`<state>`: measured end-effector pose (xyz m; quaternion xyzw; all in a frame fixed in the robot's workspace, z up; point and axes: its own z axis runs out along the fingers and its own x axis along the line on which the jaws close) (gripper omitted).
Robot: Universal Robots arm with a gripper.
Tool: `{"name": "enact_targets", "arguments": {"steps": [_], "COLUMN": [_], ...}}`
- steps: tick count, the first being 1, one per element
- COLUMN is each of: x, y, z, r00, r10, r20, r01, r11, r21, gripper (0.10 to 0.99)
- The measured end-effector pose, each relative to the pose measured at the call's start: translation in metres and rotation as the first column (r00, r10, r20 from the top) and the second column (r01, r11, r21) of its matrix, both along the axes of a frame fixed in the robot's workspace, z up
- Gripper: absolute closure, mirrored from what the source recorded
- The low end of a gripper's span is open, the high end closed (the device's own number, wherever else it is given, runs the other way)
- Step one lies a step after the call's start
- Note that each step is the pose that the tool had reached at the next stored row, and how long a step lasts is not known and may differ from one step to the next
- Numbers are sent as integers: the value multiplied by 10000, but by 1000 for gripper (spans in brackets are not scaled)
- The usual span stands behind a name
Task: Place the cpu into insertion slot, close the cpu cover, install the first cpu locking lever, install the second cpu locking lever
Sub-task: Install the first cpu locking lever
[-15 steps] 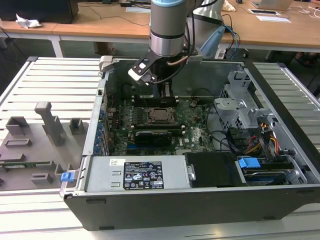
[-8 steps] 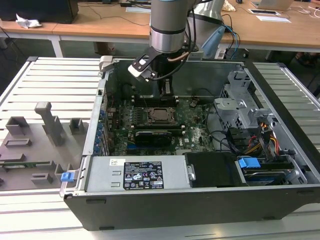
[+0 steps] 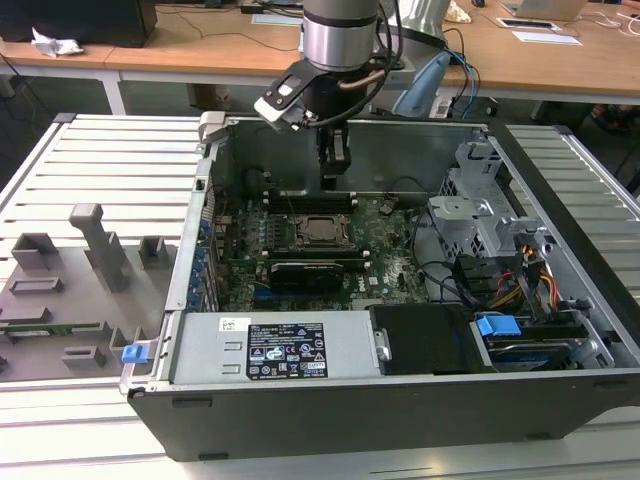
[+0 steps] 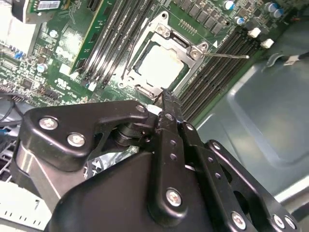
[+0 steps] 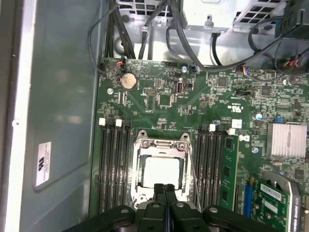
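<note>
Black gripper linkage and screw heads sit closest in both wrist views, and the gripper point(image 5: 164, 188) point(image 4: 166, 99) has its two fingers pressed flat together, tip to tip, with nothing held between them. Just beyond the fingertips lies the cpu point(image 5: 162, 172), its pale metal top showing through the window of the cpu cover point(image 5: 161, 143), which lies flat over it on the insertion slot point(image 3: 319, 229). The fingertips hang over the near edge of that frame; whether they touch it I cannot tell. To one side of the fingers a thin wire lever point(image 4: 227, 55) runs out from the frame's corner, over the black memory slots point(image 5: 210, 162) that flank the socket on either side of the fingers. Farther past the fingertips the green motherboard point(image 5: 164, 104) carries a round coin cell point(image 5: 128, 80). In the exterior view the arm reaches down into the open computer case point(image 3: 300, 410), fingers pointing at the socket
</note>
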<state>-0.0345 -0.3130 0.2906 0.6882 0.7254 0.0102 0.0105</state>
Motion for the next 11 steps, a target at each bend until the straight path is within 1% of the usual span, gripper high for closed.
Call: {"name": "enact_targets", "arguments": {"steps": [1,2,4,5,7,8,11], "x": [0,1,1,0,0,0,0], "y": [1,1,1,1,1,1,1], "z": [14,16,16,17,15,15,15], "r00": [10000,10000,9996,9980,9951,9923,9852], "r10": [6,53,265,627,991,1236,1712], "r20": [-3,-11,-26,-32,-35,-40,-51], "r01": [-6,-53,-265,-627,-991,-1237,-1713], "r11": [10000,9999,9995,9978,9948,9920,9848], "r21": [-23,-107,-170,-215,-243,-259,-274], "gripper": [980,980,980,980,980,980,980]}}
